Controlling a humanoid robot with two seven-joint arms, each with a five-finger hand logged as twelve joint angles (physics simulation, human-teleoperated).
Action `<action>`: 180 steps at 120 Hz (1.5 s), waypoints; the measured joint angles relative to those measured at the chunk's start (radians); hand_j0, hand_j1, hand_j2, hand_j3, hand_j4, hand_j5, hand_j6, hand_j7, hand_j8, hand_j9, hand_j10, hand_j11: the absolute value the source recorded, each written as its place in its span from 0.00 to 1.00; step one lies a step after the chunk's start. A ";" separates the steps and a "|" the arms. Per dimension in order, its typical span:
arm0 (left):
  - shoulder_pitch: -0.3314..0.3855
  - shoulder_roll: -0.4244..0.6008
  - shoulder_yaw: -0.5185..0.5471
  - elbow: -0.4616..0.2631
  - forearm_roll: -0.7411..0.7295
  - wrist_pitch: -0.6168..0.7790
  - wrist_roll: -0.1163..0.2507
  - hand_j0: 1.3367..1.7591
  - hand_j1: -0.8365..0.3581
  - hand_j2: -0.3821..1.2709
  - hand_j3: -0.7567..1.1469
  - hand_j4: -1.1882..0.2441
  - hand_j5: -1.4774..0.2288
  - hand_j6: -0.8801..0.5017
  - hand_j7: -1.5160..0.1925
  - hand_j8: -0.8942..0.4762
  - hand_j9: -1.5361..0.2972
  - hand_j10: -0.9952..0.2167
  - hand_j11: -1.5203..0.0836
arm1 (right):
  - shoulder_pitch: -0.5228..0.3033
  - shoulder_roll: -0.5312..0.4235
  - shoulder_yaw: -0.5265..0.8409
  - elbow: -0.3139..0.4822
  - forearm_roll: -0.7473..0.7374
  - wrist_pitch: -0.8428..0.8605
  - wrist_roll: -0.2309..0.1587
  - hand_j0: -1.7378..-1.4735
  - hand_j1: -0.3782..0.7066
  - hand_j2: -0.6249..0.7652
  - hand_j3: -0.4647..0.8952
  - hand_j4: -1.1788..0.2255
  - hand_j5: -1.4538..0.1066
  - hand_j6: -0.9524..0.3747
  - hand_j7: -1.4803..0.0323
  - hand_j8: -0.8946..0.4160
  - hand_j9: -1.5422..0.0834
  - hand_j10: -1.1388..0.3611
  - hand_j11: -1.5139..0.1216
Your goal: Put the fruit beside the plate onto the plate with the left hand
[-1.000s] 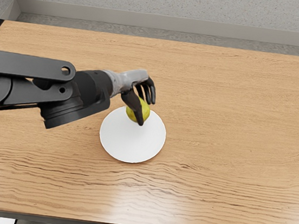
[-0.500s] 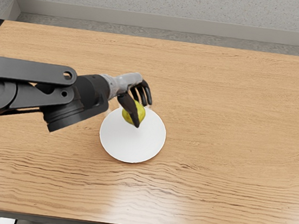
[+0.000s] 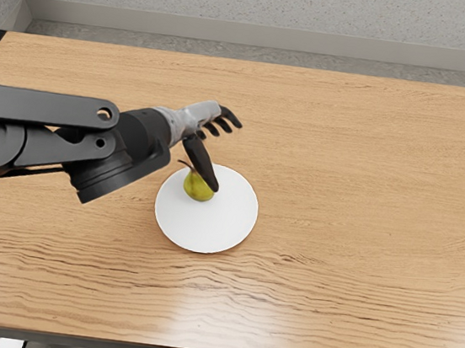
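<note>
A yellow-green pear [image 3: 197,187] stands on the white plate [image 3: 218,219], on its upper-left part, with its stem pointing up-left. My left hand [image 3: 214,144] hovers just above and behind it with the fingers spread out over the table. The thumb [image 3: 204,166] hangs down in front of the pear's top; I cannot tell whether it still touches the fruit. The left arm comes in from the picture's left edge. The right arm is out of view.
The plate lies a little left of the middle of a wooden table [image 3: 370,157]. A grey wall and floor strip run behind the far table edge.
The fingers have opened and lifted away from the pear. The pear has dropped down and to the left onto the plate. The hand has drawn back slightly to the left.
</note>
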 joint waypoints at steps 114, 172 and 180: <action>0.413 0.481 -0.705 -0.137 -0.682 -0.730 0.000 0.76 0.92 0.24 0.40 0.78 0.81 0.58 0.83 0.60 0.78 0.76 0.89 | 0.003 0.000 0.002 0.002 0.000 0.006 0.000 0.30 0.03 0.45 0.34 0.84 0.93 0.72 0.98 0.68 0.95 0.76 0.93; 0.536 0.748 -0.749 -0.098 -1.105 -1.065 0.000 0.76 0.97 0.23 0.40 0.81 0.85 0.62 0.87 0.64 0.82 0.80 0.93 | 0.004 0.000 0.000 0.005 0.000 0.006 -0.005 0.30 0.03 0.45 0.34 0.84 0.93 0.72 0.98 0.68 0.95 0.76 0.93; 0.550 0.773 -0.738 -0.090 -1.103 -1.067 0.000 0.76 0.97 0.23 0.40 0.82 0.85 0.62 0.87 0.64 0.82 0.81 0.93 | 0.005 0.000 0.000 0.005 0.000 0.006 -0.005 0.30 0.03 0.45 0.34 0.84 0.93 0.72 0.98 0.68 0.95 0.76 0.93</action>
